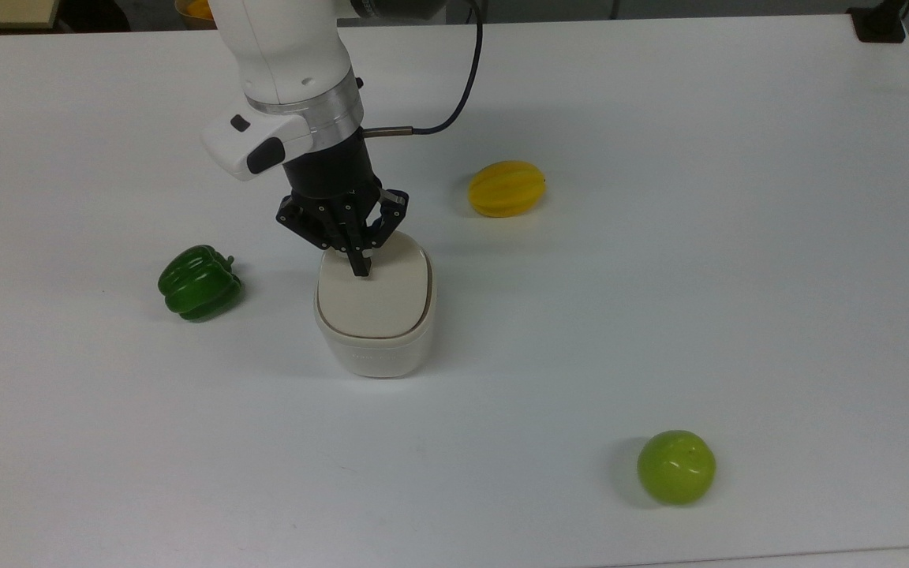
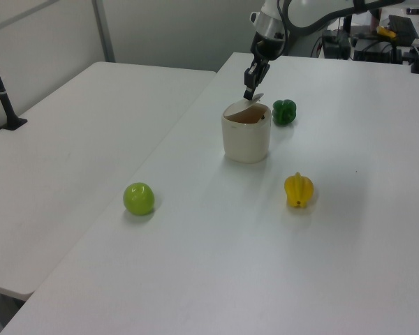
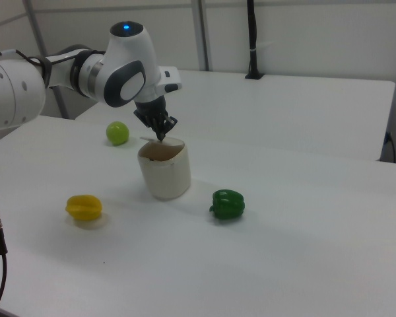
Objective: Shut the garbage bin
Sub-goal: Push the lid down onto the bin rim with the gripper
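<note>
Gripper tip on the bin lid, lid nearly down

Nearest in the top view, a green apple (image 1: 676, 466) sits close to the table (image 1: 738, 276) front edge, with wide bare surface between it and the garbage bin (image 1: 375, 315) at mid-table. The bin's beige lid (image 1: 375, 296) looks flat from above, yet the left view shows it tilted with a gap over the rim (image 2: 246, 112), and the right view shows dark interior under it. The gripper (image 1: 359, 267), fingers pressed together and holding nothing, touches the lid's far part. A green pepper (image 1: 200, 282) lies at the top view's left, a yellow fruit (image 1: 506, 188) farther back, both well apart from the bin.
</note>
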